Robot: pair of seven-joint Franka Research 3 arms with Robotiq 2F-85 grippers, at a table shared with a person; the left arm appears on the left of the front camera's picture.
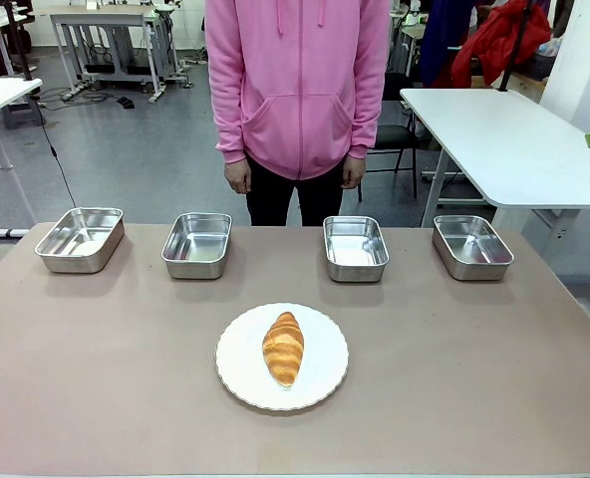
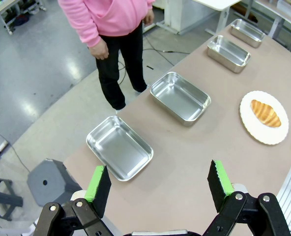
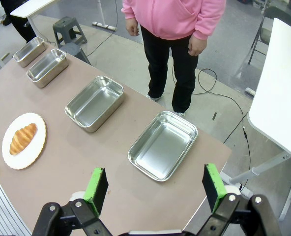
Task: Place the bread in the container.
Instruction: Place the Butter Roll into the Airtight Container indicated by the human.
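The bread lies on the white plate at the near middle of the bench, apart from the four steel trays lined up along the far side. The left jaws hang high over one end of the bench, left pads spread wide with nothing between them. The right jaws hang over the opposite end, right pads likewise released and empty. The person stands behind the bench, hands hanging down.

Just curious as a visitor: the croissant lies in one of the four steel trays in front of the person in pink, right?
No. The front view shows the croissant on the white plate; the four steel trays in front of the person in pink are empty.
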